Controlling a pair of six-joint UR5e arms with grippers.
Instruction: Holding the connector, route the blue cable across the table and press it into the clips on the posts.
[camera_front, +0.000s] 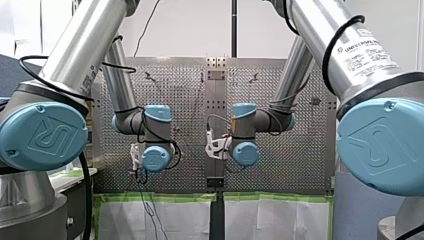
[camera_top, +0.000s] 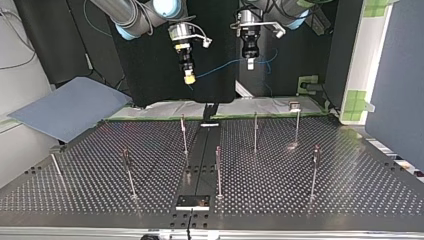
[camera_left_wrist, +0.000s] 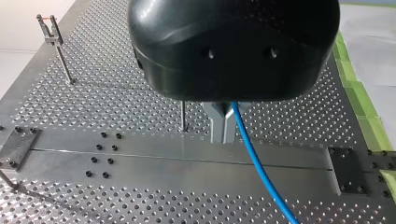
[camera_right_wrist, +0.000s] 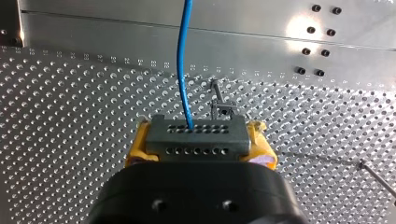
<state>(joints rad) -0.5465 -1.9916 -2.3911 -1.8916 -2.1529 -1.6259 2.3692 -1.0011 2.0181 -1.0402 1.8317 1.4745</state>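
1. top view: the blue cable (camera_top: 222, 66) hangs between my right gripper (camera_top: 189, 78) and my left gripper (camera_top: 250, 64), high above the posts (camera_top: 255, 131).
2. left wrist view: narrow fingers (camera_left_wrist: 217, 126) pinch the cable over the table.
3. right wrist view: yellow pads (camera_right_wrist: 136, 148) hold the connector (camera_right_wrist: 196, 134); the cable runs straight ahead.

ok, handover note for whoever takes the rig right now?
Right tool: shut on the connector, held above the table.
Left tool: appears shut on the cable, also raised.
Cable: spans between the tools in the air, in no clip.
Posts: no cable on any.
Done: connector and cable are in hand.
Left: route the cable across and press it into each clip.
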